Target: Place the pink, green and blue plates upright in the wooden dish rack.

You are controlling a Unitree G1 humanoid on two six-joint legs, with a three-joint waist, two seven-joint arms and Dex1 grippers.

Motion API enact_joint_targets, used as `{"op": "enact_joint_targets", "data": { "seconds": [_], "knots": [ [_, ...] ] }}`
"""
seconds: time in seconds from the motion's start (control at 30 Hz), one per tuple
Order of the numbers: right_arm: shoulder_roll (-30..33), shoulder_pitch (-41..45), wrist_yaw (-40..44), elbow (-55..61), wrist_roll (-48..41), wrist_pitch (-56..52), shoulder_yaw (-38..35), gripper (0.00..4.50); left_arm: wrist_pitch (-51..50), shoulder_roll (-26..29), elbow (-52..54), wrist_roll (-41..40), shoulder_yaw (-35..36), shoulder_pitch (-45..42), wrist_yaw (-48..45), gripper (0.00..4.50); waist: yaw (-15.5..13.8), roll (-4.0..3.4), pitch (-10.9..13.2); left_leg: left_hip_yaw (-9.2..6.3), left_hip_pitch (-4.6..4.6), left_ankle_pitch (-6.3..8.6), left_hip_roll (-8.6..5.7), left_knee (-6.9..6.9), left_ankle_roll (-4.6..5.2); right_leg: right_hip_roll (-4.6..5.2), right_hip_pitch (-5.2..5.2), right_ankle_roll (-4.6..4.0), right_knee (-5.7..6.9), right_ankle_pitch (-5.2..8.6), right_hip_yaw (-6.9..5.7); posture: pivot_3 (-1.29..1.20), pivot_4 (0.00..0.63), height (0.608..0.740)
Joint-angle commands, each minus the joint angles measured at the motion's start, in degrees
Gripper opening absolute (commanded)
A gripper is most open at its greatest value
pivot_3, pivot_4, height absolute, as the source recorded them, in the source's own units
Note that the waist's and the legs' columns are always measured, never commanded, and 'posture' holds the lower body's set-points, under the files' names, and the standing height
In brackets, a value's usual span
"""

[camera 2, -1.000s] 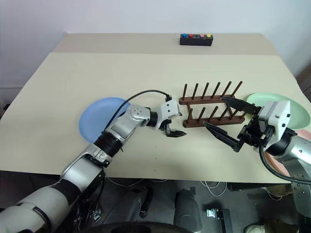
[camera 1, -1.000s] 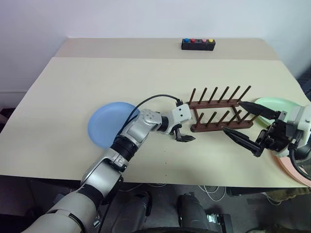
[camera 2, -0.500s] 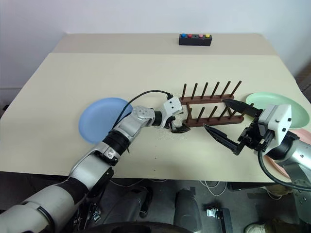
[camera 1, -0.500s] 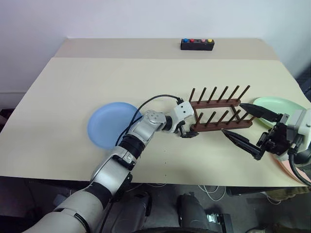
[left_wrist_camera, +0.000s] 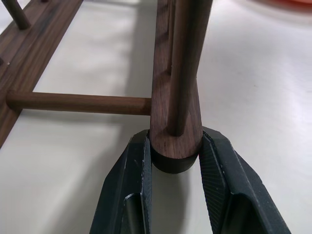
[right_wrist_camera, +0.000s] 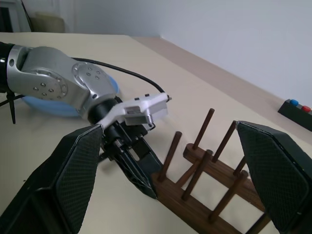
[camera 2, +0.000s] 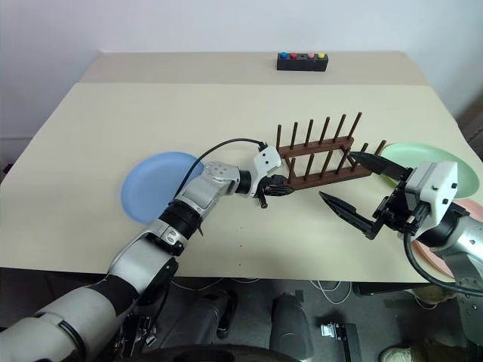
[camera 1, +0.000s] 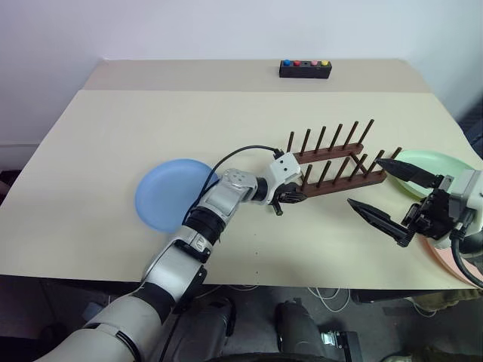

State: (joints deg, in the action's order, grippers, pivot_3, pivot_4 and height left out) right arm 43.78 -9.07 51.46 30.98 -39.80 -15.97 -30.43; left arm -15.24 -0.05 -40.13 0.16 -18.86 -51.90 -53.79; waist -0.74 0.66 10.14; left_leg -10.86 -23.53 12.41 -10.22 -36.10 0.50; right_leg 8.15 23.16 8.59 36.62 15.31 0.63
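The wooden dish rack [camera 1: 332,162] lies skewed at mid-table, its right end angled toward the back. My left gripper [camera 1: 285,197] is shut on the left end of its near rail; the left wrist view shows both fingers [left_wrist_camera: 130,165] clamped on the rounded rail end [left_wrist_camera: 175,117]. The blue plate [camera 1: 166,192] lies flat to the left, behind my left forearm. The green plate [camera 1: 430,164] lies flat right of the rack. The pink plate [camera 2: 474,210] shows at the right table edge, mostly hidden by my right arm. My right gripper [camera 1: 366,181] hovers wide open near the rack's right end, holding nothing.
A black box with coloured buttons [camera 1: 305,69] sits at the back of the table [camera 1: 151,121]. The table's front edge runs just below both arms. A black cable loops over my left wrist.
My left gripper has shut on the rack's near rail end. The rack has swung, its right end turning toward the back and the green plate. The right gripper has kept still.
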Motion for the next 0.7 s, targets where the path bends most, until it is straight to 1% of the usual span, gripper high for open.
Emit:
{"op": "enact_joint_targets", "data": {
  "seconds": [0.03,0.17,0.3,0.4,0.47,0.7],
  "knots": [
    [0.3,-0.8,0.9,0.3,-0.5,1.0,-2.4,4.50,2.9,1.5,4.7,-2.4,1.1,0.0,-4.6,0.78,0.0,0.00,0.0,0.00,0.00,0.00,0.00,0.00,0.00,0.00,0.00,0.00,0.00,0.00,0.01,0.00,0.150,0.740],
    [0.7,-2.5,2.2,0.3,-0.6,0.8,-3.9,4.50,9.3,5.4,5.4,-1.1,-0.9,0.4,-10.3,0.78,-0.1,0.00,0.0,0.01,-0.01,0.00,0.00,-0.01,0.00,-0.01,0.00,-0.01,0.00,-0.01,0.04,0.00,0.150,0.740],
    [0.9,-3.8,3.2,0.3,-0.7,0.7,-5.2,4.50,11.3,7.3,7.0,-0.9,-2.7,1.9,-14.9,0.78,-0.1,-0.01,0.0,0.02,-0.01,0.00,0.00,-0.03,0.00,-0.01,-0.02,-0.03,-0.01,-0.02,0.06,0.00,0.150,0.740],
    [1.0,-4.0,3.2,0.4,-0.9,0.5,-6.0,4.50,12.9,8.2,7.4,0.9,-4.4,3.1,-14.8,0.78,-0.1,-0.02,0.0,0.02,-0.01,0.00,0.00,-0.03,0.00,-0.01,-0.01,-0.03,-0.02,-0.02,0.08,0.00,0.150,0.740],
    [1.0,-4.1,3.2,0.5,-0.8,0.4,-6.1,4.50,11.9,8.2,7.9,1.1,-4.8,3.8,-14.3,0.78,-0.1,-0.01,0.0,0.02,0.00,0.00,0.00,-0.02,0.00,-0.01,-0.01,-0.03,-0.02,-0.02,0.08,0.00,0.150,0.740],
    [0.8,-4.3,3.1,0.8,-0.7,0.5,-6.0,4.50,8.8,5.9,6.0,3.7,-4.2,3.1,-6.4,0.78,-0.1,-0.01,0.0,0.03,0.00,0.00,0.01,-0.04,0.01,-0.01,-0.01,-0.03,-0.02,-0.03,0.10,0.00,0.150,0.740]
  ]
}}
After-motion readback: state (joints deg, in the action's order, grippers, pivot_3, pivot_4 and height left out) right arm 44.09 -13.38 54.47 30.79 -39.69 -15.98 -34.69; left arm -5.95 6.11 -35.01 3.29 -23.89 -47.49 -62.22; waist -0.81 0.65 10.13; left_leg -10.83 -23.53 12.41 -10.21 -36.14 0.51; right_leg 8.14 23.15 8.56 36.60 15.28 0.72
